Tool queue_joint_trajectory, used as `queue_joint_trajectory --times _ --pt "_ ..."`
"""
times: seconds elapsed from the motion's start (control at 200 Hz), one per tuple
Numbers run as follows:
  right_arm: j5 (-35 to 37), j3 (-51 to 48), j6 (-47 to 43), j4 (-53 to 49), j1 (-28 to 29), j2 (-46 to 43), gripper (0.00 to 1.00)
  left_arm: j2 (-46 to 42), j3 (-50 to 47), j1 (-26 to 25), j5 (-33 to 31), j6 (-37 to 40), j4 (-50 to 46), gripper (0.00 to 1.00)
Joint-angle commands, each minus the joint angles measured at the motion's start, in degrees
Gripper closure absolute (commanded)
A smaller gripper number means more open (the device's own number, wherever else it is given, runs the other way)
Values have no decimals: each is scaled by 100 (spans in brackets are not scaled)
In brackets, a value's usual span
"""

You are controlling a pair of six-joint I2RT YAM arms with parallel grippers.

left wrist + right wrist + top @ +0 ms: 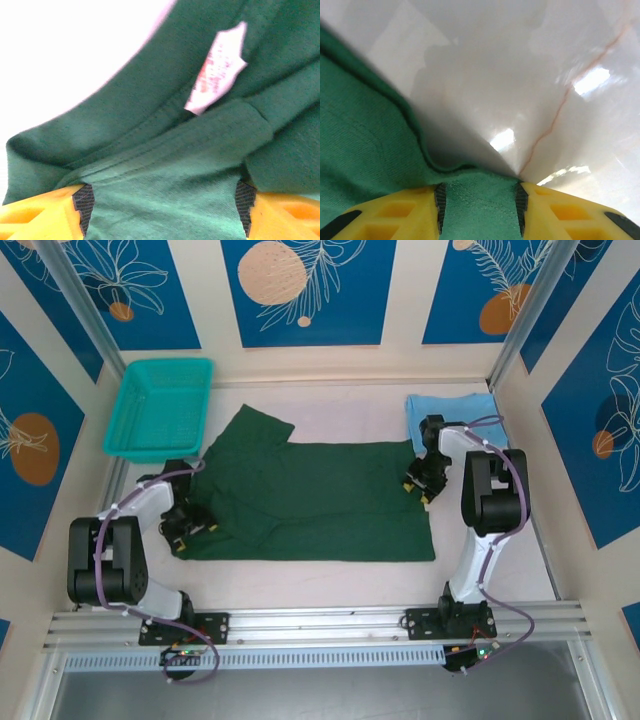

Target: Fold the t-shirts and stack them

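T-shirts: I see the dark green t-shirt (320,500) spread flat mid-table, collar left, white label (217,67) showing. The light blue t-shirt (450,408) lies folded, far right. My right claw (480,212) straddles the green hem. My left claw (165,215) straddles the collar; I cannot tell its grip.

A teal plastic mesh basket (160,408) is positioned at the far left corner of the white table (330,580), below blue floral wall panels (305,290).

spread shirt (310,500): centre of table (330,575) | folded shirt (450,412): behind its right end | basket (160,408): behind its left end
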Motion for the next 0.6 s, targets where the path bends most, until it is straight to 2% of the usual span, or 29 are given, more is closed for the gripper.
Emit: queue_joint_trajectory --times 0.0,0.125,0.25,0.435,0.595 --pt "315 113 67 0 -187 174 56 -112 -115 137 -250 61 -10 23" --pt "342 250 10 -107 -225 10 52 -154 0 143 92 87 -12 22" --pt "179 138 -58 4 -194 -609 48 -324 409 121 453 87 -220 18" --pt "-65 -293 -303 236 3 -1587 47 -626 1257 18 771 48 -699 14" --pt "-781 -1057 -298 754 399 -2428 47 -768 1437 -127 1137 -195 -809 14"
